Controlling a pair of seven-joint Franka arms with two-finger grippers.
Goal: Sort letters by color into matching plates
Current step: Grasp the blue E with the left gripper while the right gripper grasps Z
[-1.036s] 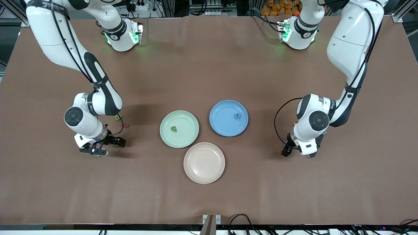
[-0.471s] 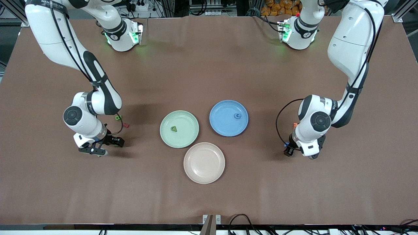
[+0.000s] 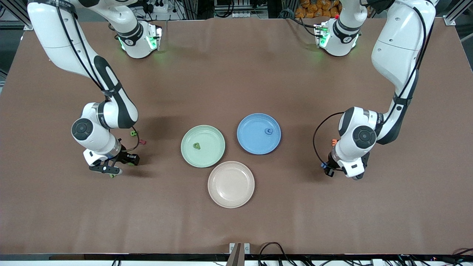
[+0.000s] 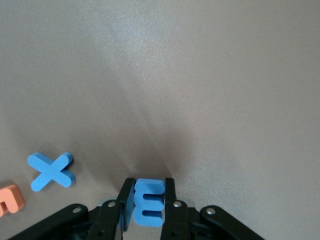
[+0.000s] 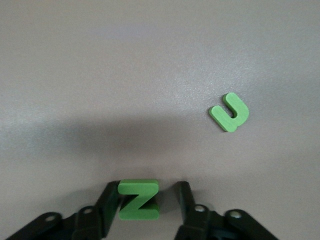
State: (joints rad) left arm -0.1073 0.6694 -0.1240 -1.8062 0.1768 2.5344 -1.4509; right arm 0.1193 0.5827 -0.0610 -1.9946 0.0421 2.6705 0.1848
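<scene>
My left gripper (image 4: 149, 189) is down at the table toward the left arm's end, shut on a blue letter E (image 4: 148, 201). A blue X (image 4: 51, 171) and an orange letter (image 4: 10, 200) lie beside it. My right gripper (image 5: 147, 189) is low at the right arm's end, open around a green Z (image 5: 139, 199); one finger touches it and a gap shows at the other. A green U (image 5: 229, 112) lies close by. The green plate (image 3: 211, 155) holds a green letter (image 3: 197, 146). The blue plate (image 3: 251, 143) holds a blue letter (image 3: 269, 130). The beige-pink plate (image 3: 231, 184) holds nothing.
A green letter (image 3: 133, 132) and a dark red letter (image 3: 142, 141) lie by the right arm's wrist. An orange letter (image 3: 334, 141) lies by the left arm's wrist. The three plates sit together mid-table, the beige-pink one nearest the front camera.
Both grippers' fingers have drawn together. The left one has shut on the blue E. The right one has narrowed around the green Z. The left wrist has shifted slightly.
</scene>
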